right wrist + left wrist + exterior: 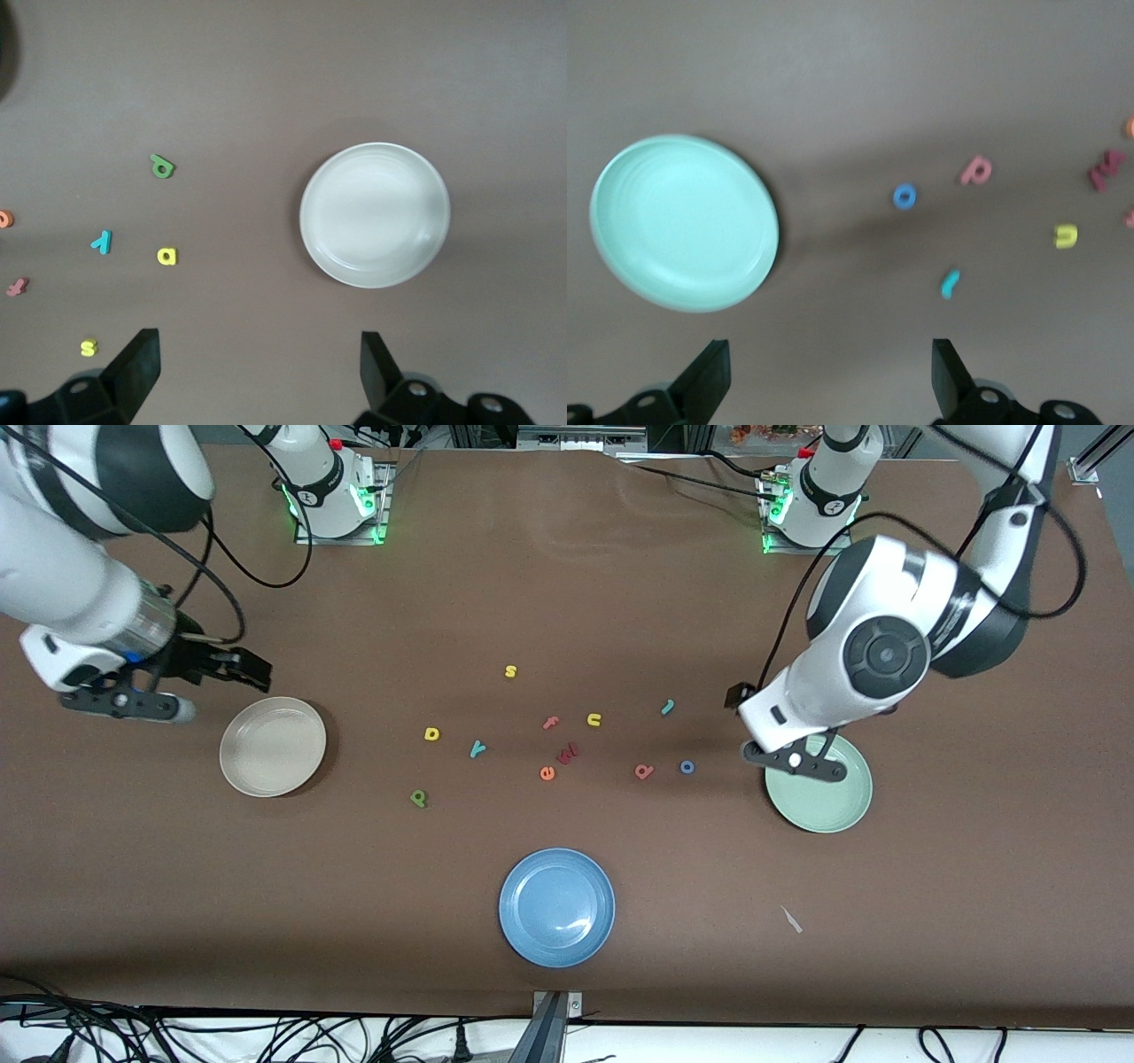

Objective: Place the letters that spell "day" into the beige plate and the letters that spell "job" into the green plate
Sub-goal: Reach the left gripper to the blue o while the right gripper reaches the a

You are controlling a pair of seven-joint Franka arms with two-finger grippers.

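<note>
The beige plate lies empty at the right arm's end, the green plate empty at the left arm's end. Between them on the table lie the yellow "a", dark green "d" and teal "y". Closer to the green plate lie the teal "j", blue "o" and red-pink "b". My right gripper hangs open over bare table beside the beige plate. My left gripper hangs open and empty over bare table beside the green plate.
A blue plate sits nearest the front camera. Other loose letters lie mid-table: yellow "s", yellow "u", pink "f", orange "e" and a dark red letter. A scrap of paper lies near the front edge.
</note>
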